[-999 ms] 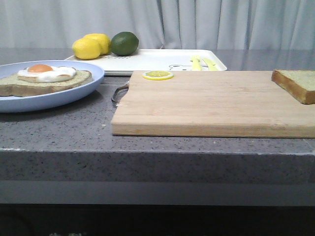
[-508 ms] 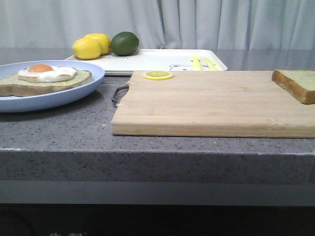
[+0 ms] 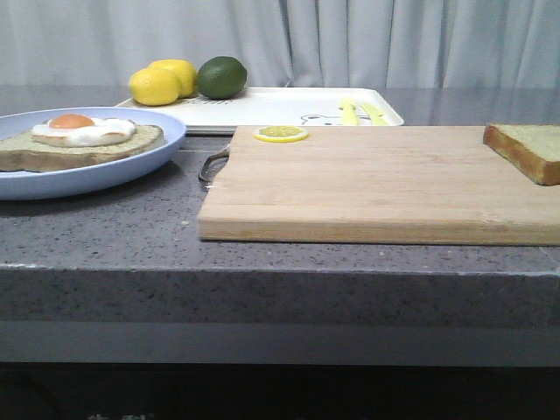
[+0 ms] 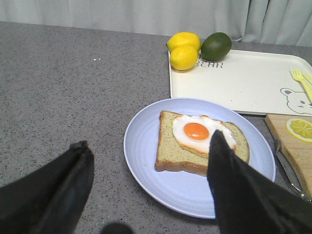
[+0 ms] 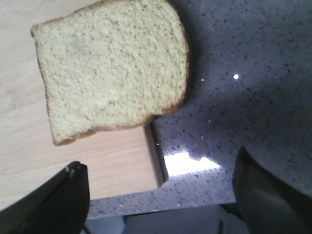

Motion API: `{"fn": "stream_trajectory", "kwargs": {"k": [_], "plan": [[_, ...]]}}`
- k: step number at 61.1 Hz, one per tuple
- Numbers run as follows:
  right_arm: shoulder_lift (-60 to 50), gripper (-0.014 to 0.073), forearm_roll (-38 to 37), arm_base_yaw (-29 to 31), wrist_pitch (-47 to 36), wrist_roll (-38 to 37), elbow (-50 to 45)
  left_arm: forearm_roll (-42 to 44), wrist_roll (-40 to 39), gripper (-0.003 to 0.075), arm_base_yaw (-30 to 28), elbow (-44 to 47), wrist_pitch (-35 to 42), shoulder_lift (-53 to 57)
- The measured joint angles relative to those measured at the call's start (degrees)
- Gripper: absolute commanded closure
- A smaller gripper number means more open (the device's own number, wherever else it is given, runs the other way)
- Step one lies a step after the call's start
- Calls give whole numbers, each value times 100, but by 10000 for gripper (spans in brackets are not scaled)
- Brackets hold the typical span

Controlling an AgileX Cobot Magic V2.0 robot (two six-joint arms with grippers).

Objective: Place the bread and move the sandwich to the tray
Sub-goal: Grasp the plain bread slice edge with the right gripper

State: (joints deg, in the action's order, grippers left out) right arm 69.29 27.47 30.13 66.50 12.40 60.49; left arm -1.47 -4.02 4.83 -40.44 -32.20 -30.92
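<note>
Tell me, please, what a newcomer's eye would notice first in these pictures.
Probably the fried egg with its orange yolk, lying on a bread slice on the pale blue plate at the left. Next, the bread at the right end of the wooden cutting board, partly overhanging its edge.

Low front view; wrist views downward, sharing plate (image 3: 131, 162), board (image 3: 376, 184).

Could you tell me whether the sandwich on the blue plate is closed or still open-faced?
Open-faced: the fried egg lies uncovered on the sandwich, the bread elsewhere.
</note>
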Motion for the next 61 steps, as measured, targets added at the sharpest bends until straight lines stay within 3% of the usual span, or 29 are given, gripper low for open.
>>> {"fn": "stream_trajectory", "kwargs": {"k": [8,16,37,61], "plan": [[481,-16,1343,787,244,916,9,9,0,227,0,0,0,0],[991,-16,2038,1072,281,1458,9,9,0,227,0,0,0,0],[2180,-16,2493,1082,259,2427,9,9,0,227,0,0,0,0],[2754,4,2738,912,199,2739,72,9,0,227,0,0,0,0]]}}
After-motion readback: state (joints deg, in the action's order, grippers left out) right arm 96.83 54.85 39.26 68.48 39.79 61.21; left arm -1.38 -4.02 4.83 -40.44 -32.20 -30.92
